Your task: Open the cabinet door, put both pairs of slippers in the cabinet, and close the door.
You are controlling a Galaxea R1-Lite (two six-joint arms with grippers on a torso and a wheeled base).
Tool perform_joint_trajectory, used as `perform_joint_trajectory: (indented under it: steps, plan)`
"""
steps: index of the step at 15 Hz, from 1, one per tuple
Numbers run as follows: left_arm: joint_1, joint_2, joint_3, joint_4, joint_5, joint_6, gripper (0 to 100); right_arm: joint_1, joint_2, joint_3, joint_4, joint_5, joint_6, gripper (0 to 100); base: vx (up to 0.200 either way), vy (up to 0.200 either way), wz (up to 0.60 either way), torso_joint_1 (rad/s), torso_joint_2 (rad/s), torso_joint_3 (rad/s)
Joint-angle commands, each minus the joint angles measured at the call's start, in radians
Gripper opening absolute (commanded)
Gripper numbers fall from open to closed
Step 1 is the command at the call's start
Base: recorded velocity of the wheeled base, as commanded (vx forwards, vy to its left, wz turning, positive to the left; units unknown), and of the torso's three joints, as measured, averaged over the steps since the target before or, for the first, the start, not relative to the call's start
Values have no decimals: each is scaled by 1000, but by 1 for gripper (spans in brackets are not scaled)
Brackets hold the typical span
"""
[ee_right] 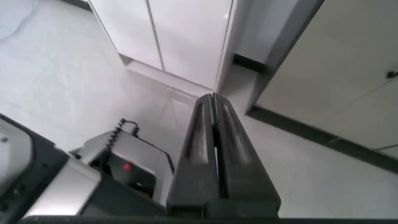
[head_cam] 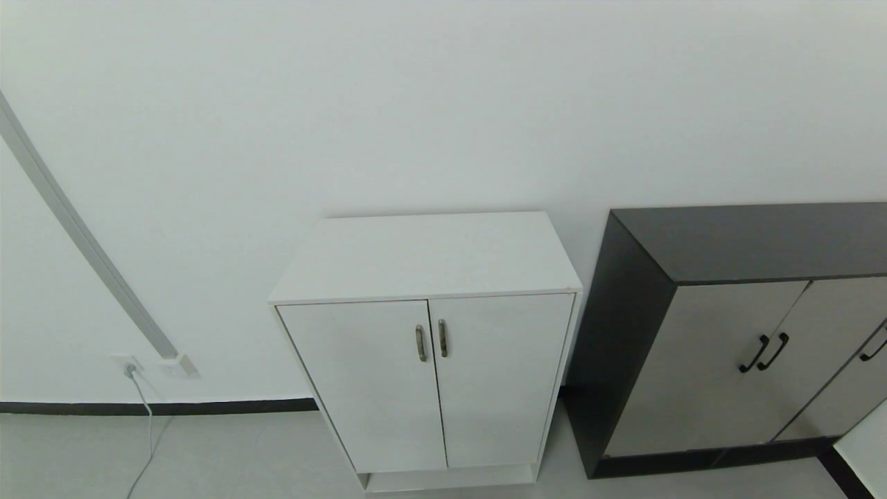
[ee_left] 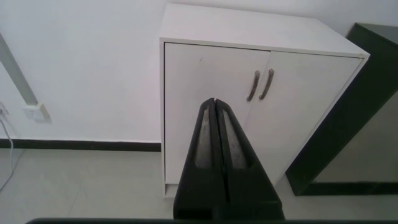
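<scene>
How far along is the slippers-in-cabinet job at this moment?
Done: nothing confirmable. The white cabinet stands with both doors shut, so its inside is hidden; this could be the start or the end. In hand: nothing, the left gripper and right gripper are shut and empty, clear of the door handles. Left: if this is the start, opening, loading and closing.

Head high, wrists low — shared cabinet (head_cam: 429, 346)

The white cabinet (head_cam: 426, 333) stands against the wall; its 2 doors (head_cam: 367, 384) are shut.
</scene>
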State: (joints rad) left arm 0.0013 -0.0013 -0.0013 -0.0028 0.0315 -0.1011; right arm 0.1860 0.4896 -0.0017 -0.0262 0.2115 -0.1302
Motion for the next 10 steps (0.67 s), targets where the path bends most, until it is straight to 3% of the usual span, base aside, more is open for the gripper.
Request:
perform_joint_trajectory:
  steps: [1, 3, 4, 8, 10]
  plan:
    - [0, 1, 0, 0, 1, 0, 0, 0, -17, -1, -8, -9, 109, 0, 0, 0, 0, 0, 0, 0]
    - [0, 1, 1, 0, -1, 0, 0, -10, -94, -3, -5, -103, 103, 0, 0, 0, 0, 0, 0, 0]
    - [0, 1, 1, 0, -1, 1, 0, -10, -149, -6, -3, -178, -16, 0, 0, 0, 0, 0, 0, 0]
    - [0, 1, 0, 0, 1, 0, 0, -13, -98, -27, 61, -124, -42, 0, 0, 0, 0, 0, 0, 0]
    - [0, 1, 1, 0, 2, -2, 0, -108, -186, -29, 60, -127, -43, 0, 0, 0, 0, 0, 0, 0]
